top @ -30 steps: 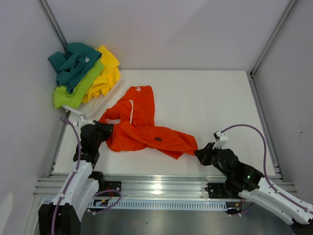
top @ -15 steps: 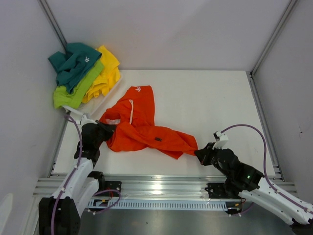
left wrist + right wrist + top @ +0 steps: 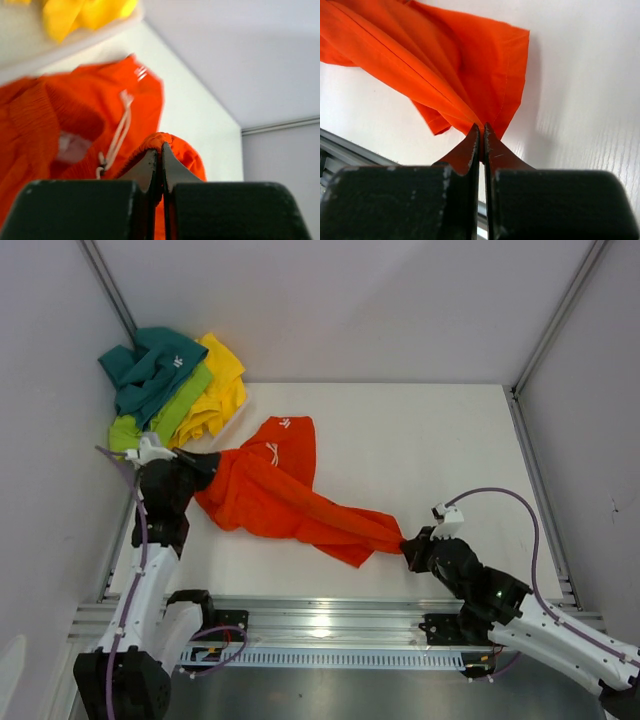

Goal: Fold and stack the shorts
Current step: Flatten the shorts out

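Tabletop (image 3: 420,450): white, four pairs in all.
Far-left corner: three piled, one teal pair (image 3: 150,365), one lime pair (image 3: 175,410), one yellow pair (image 3: 222,380).
Orange shorts (image 3: 275,495): one, pinched by left gripper (image 3: 205,468) and right gripper (image 3: 408,545), both clamped.

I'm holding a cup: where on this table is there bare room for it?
Bare: the far right of the table, between the orange shorts and the right rail. Crowded: the far-left corner, with the piled shorts and the left gripper.

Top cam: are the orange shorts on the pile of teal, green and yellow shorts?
No, the orange shorts are stretched across the table between the left hand and the right hand, beside the pile.
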Action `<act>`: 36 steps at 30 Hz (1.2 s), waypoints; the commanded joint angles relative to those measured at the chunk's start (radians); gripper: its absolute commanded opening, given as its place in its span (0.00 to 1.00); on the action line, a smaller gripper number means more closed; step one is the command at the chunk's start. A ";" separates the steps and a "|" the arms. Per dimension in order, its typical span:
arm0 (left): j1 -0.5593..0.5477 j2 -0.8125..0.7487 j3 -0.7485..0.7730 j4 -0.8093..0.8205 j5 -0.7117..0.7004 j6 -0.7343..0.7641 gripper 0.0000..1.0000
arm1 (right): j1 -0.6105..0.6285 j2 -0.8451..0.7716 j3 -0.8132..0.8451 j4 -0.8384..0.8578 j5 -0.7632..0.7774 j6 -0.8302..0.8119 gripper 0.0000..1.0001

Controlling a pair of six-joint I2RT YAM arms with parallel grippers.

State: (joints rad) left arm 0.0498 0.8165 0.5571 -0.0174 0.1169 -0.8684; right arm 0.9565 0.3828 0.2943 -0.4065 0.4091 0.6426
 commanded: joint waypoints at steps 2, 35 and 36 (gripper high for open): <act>0.035 0.003 0.253 -0.039 0.010 0.065 0.00 | 0.002 0.068 0.049 0.087 0.077 -0.051 0.00; 0.117 -0.565 -0.046 -0.309 -0.069 0.232 0.98 | -0.076 0.099 0.075 -0.032 0.128 0.077 0.00; 0.117 -0.557 -0.046 -0.318 -0.045 0.232 0.99 | -0.076 0.094 0.077 -0.034 0.132 0.074 0.00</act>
State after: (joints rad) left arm 0.1547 0.2520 0.5125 -0.2306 0.1005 -0.6540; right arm 0.8837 0.4923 0.3389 -0.4309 0.4858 0.6823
